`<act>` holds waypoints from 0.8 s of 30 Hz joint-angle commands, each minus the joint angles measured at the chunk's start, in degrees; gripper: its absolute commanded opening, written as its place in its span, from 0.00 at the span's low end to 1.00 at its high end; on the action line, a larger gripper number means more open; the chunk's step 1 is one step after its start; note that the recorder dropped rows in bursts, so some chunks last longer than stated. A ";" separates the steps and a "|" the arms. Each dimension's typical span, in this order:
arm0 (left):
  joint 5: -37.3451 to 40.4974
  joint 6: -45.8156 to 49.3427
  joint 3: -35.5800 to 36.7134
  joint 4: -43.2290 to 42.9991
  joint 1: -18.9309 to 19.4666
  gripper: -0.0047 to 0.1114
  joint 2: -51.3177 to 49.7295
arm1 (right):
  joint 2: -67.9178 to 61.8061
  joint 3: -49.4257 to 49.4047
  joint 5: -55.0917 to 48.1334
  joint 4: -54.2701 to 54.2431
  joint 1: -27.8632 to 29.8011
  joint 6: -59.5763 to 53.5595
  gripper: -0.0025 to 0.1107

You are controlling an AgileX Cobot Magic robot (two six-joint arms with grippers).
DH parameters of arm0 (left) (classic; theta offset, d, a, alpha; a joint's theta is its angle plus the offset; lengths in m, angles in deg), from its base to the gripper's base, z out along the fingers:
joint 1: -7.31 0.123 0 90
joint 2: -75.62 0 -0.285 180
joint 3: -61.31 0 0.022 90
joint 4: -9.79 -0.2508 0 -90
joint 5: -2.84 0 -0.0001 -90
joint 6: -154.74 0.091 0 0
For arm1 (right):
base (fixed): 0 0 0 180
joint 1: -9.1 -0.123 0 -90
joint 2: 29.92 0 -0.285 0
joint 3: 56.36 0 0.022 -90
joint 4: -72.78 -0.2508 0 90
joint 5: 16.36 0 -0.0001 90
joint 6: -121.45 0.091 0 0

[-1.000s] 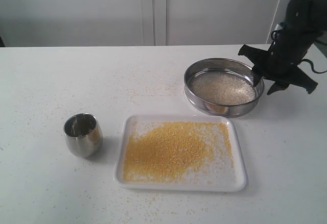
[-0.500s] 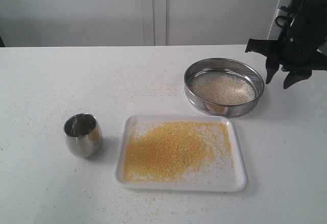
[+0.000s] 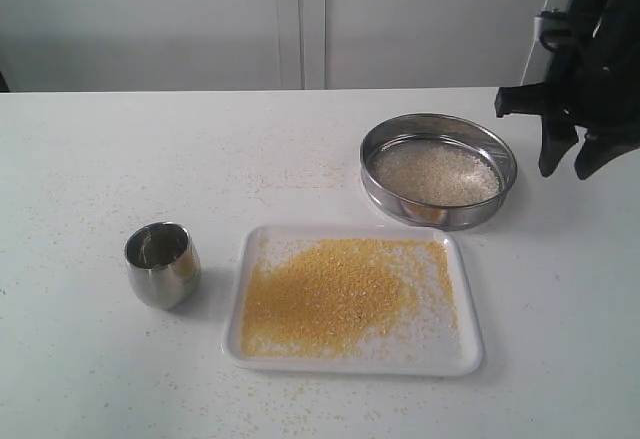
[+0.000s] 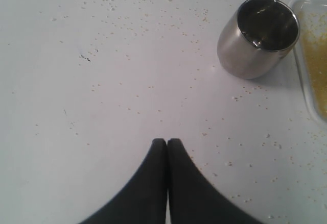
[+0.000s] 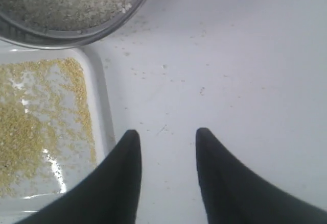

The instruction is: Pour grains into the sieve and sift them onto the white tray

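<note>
Sieve (image 3: 440, 215) released: right claw (image 3: 566, 172) lifts away beside it, parted, empty; left claw (image 4: 167, 141) closed, empty. Sifting looks complete.

White table carrying a tray, a sieve, a cup and spilled grain.

The white table (image 3: 90, 159) bears the white tray (image 3: 350, 363) lying flat. The sieve (image 3: 400, 204) sits rim up just behind the tray's far right corner; whether the two touch cannot be told. A small steel cup (image 3: 162, 271) stands upright near the tray's left side, apart from it. Stray grains (image 4: 236, 98), mostly yellow-orange, speckle the tabletop around the tray, thinning out to the left beyond the cup.
</note>
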 commanded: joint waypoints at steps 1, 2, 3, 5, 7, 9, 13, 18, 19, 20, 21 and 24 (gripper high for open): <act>0.29 -0.23 0.52 0.53 0.08 0.04 0.36 | 2.45 0.38 -0.33 -3.28 0.03 -5.49 0.27; 0.29 -0.23 0.52 0.53 0.08 0.04 0.36 | 2.85 0.38 -0.33 -4.05 -0.23 -6.40 0.25; 0.29 -0.23 0.52 0.53 0.08 0.04 0.36 | 3.21 0.38 -0.33 -4.55 -0.35 -7.41 0.21; 0.29 -0.23 0.52 0.53 0.08 0.04 0.36 | 3.86 0.38 -0.33 -5.29 -0.79 -8.77 0.13; 0.29 -0.23 0.52 0.53 0.08 0.04 0.36 | 4.51 0.38 -0.33 -5.59 -1.06 -9.84 0.03; 0.29 -0.23 0.52 0.53 0.08 0.04 0.36 | 5.19 0.38 -0.33 -5.68 -1.52 -9.84 0.02; 0.29 -0.23 0.52 0.53 0.08 0.04 0.36 | 7.26 0.38 -0.33 -5.46 -1.52 -10.16 0.02; 0.29 -0.23 0.52 0.53 0.08 0.04 0.36 | 12.71 -1.85 1.66 -5.21 -1.52 -12.77 0.02; 0.29 -0.23 0.52 0.53 0.08 0.04 0.36 | 14.47 -3.39 2.72 -5.21 -1.52 -12.92 0.02; 0.29 -0.23 0.52 0.53 0.08 0.04 0.36 | 17.36 -5.95 4.86 -5.21 -1.52 -14.14 0.02; 0.29 -0.23 0.52 0.53 0.08 0.04 0.36 | 19.10 -7.55 6.28 -5.21 -1.52 -14.85 0.02; 0.29 -0.23 0.52 0.53 0.08 0.04 0.36 | 28.52 -15.71 13.29 -5.21 -1.52 -17.56 0.02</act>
